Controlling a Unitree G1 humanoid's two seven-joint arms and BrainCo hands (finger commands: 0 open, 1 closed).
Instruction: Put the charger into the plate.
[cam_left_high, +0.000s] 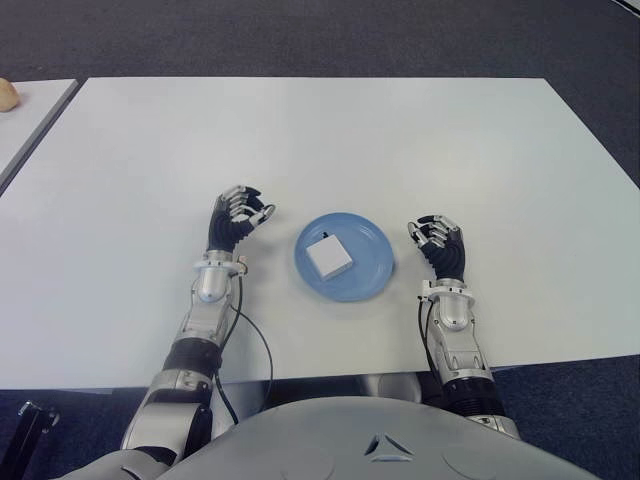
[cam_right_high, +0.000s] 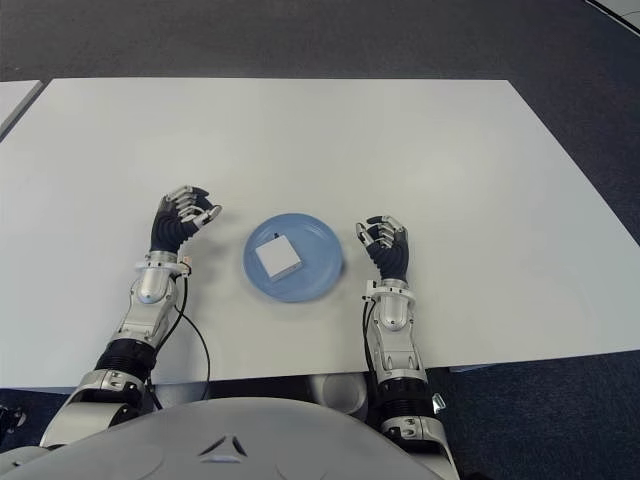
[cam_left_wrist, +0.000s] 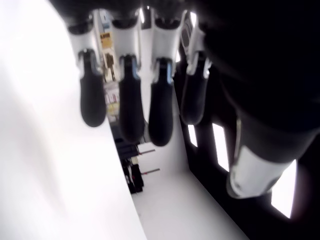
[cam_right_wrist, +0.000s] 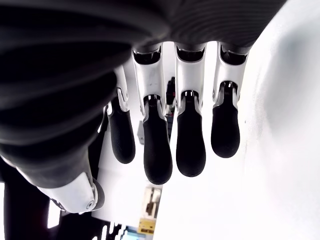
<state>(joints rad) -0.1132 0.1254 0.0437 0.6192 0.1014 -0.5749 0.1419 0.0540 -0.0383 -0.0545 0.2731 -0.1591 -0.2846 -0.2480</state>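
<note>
A small white square charger (cam_left_high: 328, 256) lies flat inside the round blue plate (cam_left_high: 376, 243), slightly left of the plate's middle. The plate stands on the white table (cam_left_high: 300, 130) near its front edge. My left hand (cam_left_high: 240, 215) shows just left of the plate, apart from it, fingers loosely bent and holding nothing. My right hand (cam_left_high: 437, 238) shows just right of the plate, also relaxed and empty. In the left wrist view the fingers (cam_left_wrist: 130, 105) hang free with nothing between them. The right wrist view shows its fingers (cam_right_wrist: 160, 150) the same way.
A second pale table (cam_left_high: 25, 115) adjoins at the far left, with a small tan object (cam_left_high: 8, 95) at the frame edge. Dark carpet (cam_left_high: 400, 35) surrounds the tables. A black cable (cam_left_high: 262, 350) loops off my left forearm near the front edge.
</note>
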